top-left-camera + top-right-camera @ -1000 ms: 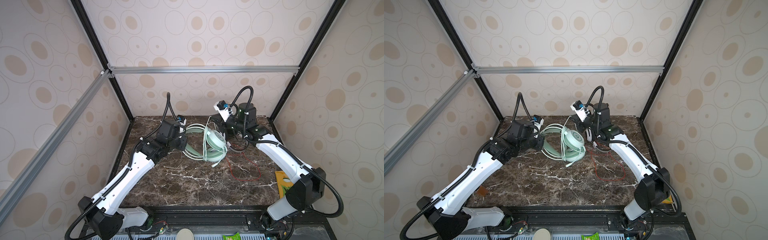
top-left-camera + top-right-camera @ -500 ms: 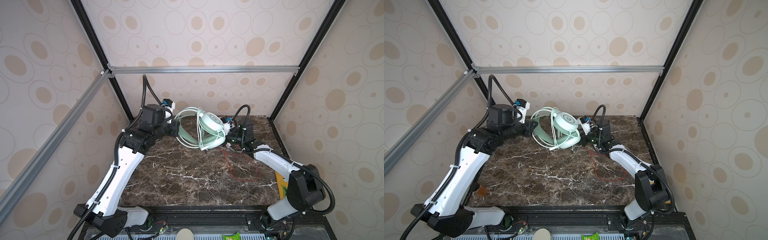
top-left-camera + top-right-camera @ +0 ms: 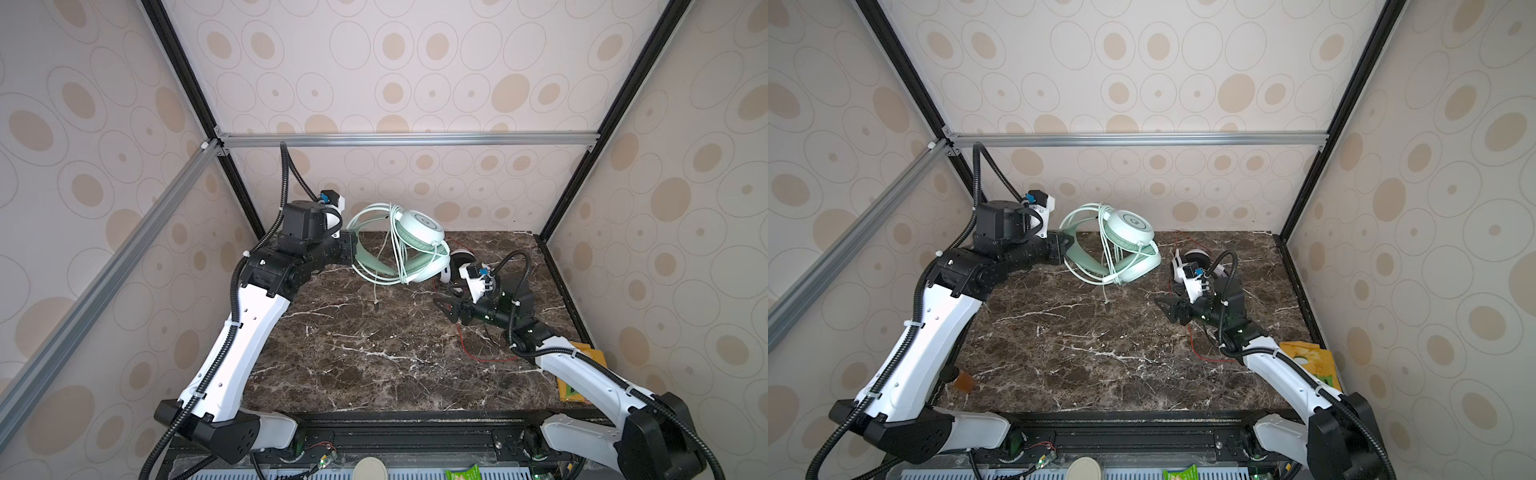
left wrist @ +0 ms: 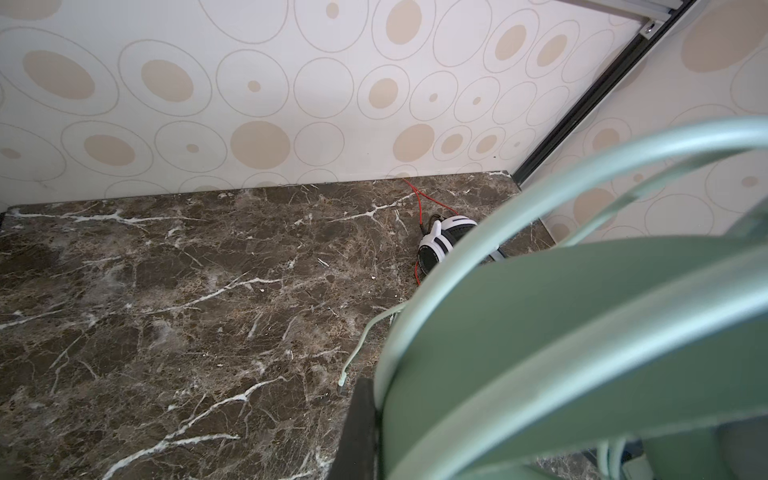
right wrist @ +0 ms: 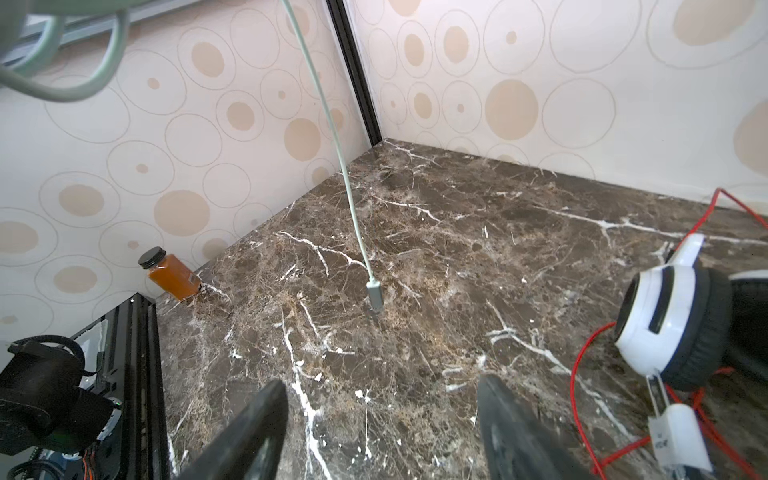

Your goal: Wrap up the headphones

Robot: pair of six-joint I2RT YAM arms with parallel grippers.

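The mint-green headphones [image 3: 415,226] [image 3: 1129,226] hang in the air at the back of the table. My left gripper [image 3: 351,249] [image 3: 1064,245] is shut on their headband [image 4: 582,332]. Their pale green cable loops round the ear cups, and its plug [image 3: 376,305] [image 5: 374,295] dangles down to the marble. The white-and-black headphones [image 3: 461,259] [image 5: 665,324] lie at the back right with their red cable [image 3: 478,357] spread loose beside them. My right gripper [image 3: 444,305] [image 5: 382,395] stands open low over the table, right of the plug, with nothing between its fingers.
An amber bottle [image 5: 172,274] [image 3: 963,380] lies at the table's left edge. A yellow packet [image 3: 582,374] [image 3: 1308,361] sits at the right edge under my right arm. Walls close in the back and both sides of the marble table [image 3: 353,374].
My left arm has raised the mint-green headphones off the table toward the back left. My right gripper has opened, dropped low and drawn back to the right, away from them.
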